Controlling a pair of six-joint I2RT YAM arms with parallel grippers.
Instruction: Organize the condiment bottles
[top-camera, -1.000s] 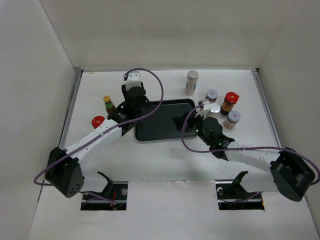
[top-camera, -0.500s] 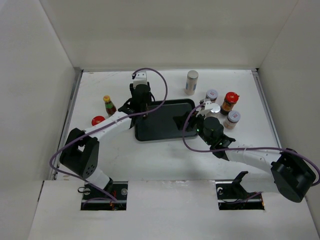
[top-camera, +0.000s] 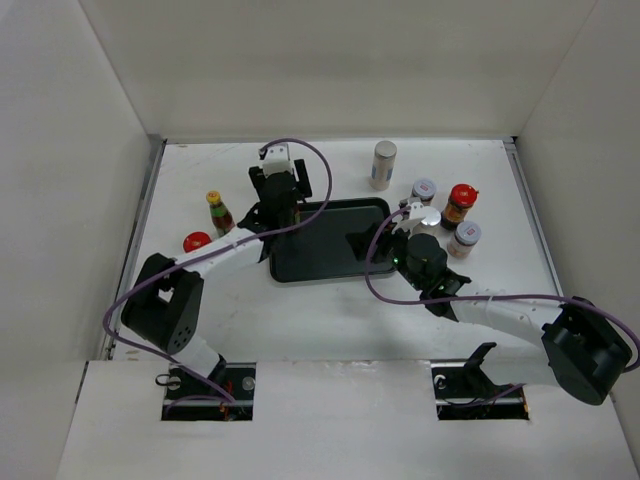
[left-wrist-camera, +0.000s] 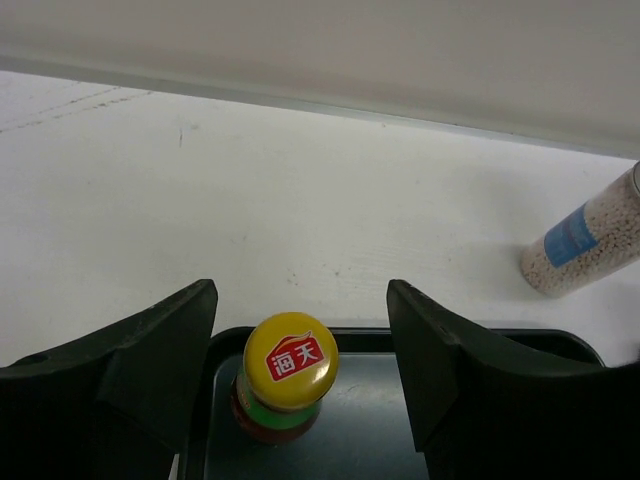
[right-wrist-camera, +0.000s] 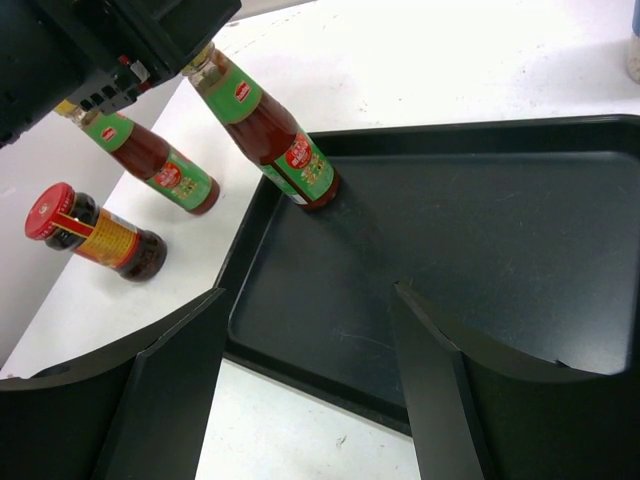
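- Left gripper (left-wrist-camera: 298, 300): I see its jaws parted, one on each side of a sauce bottle (left-wrist-camera: 290, 385). There is a gap on both sides of the cap, and nothing is gripped.
- This sauce bottle is slim, with dark reddish-brown contents, a green label band and a yellow cap bearing a red printed mark. It stands upright in the far left corner of the black tray (left-wrist-camera: 480, 440).
- Right gripper (right-wrist-camera: 305, 310): I read its jaws as spread wide and empty, hovering over the bare tray floor.
- Second sauce bottle (right-wrist-camera: 150, 155): it has the same look and stands on the table (left-wrist-camera: 300, 180) just outside the tray's left edge.
- Red-lidded jar (right-wrist-camera: 95, 232): it is squat, with dark amber glass and a yellow and red label. It stands on the table near the second sauce bottle, farther from the tray.
- Tall shaker (top-camera: 383, 165): it is white with a grey lid and a blue label, and stands upright beyond the tray's far edge.
- Right of the tray, close together, stand a short shaker (top-camera: 424, 189), another red-lidded jar (top-camera: 460, 203) and a third shaker (top-camera: 465, 237).
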